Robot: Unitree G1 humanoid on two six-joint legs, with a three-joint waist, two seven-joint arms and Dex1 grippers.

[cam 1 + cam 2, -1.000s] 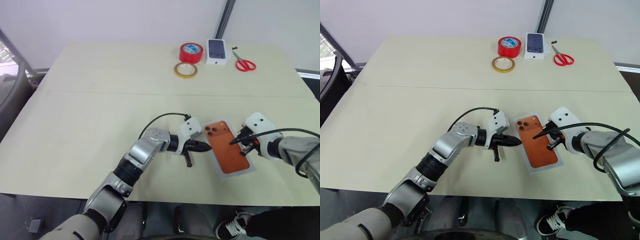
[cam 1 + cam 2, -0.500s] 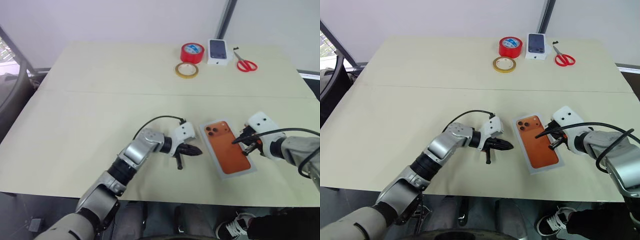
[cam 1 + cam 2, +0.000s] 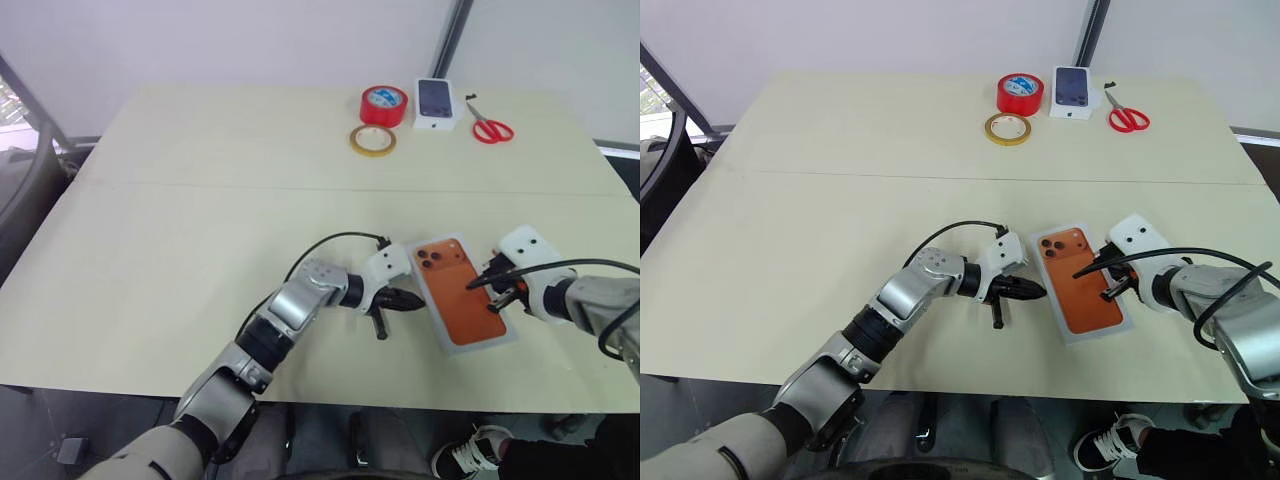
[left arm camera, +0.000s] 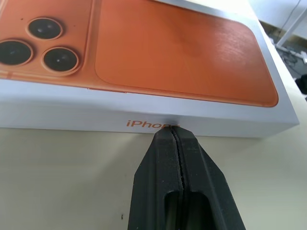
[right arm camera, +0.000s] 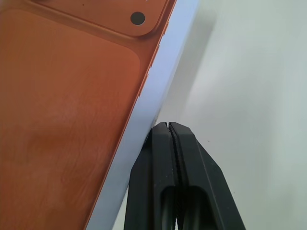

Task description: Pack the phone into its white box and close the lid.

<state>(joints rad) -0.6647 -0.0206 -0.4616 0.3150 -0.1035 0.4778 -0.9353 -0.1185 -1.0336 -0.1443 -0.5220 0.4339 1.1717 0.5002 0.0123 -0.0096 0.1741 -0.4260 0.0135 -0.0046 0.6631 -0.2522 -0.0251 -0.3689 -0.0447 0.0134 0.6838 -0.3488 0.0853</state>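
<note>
Pale cream tabletop (image 3: 200, 220), smooth and matte, with a faint seam running across it, carries everything. Near its front edge lies the white box (image 3: 441, 318), a shallow rectangle with crisp walls; its top face is a copper-orange phone shape with rounded corners and a three-lens cluster (image 4: 36, 45), and that is a printed lid, not the phone itself. Orange lettering runs along the box's white side wall (image 4: 146, 124).

The left gripper (image 3: 415, 300), its ribbed black fingers pressed together and holding nothing, touches its tip to that lettered side wall. The right gripper (image 3: 492, 297), likewise closed and empty, sits against the opposite long side of the box.

At the far edge sit a glossy red tape roll (image 3: 384, 103), a flat yellowish tape ring (image 3: 372, 140), a small white box with a dark phone picture (image 3: 436, 103) and red-handled scissors (image 3: 488, 125).

Half a second ago the left gripper stood apart from the box; now it has closed that gap, while the right one has kept its place
</note>
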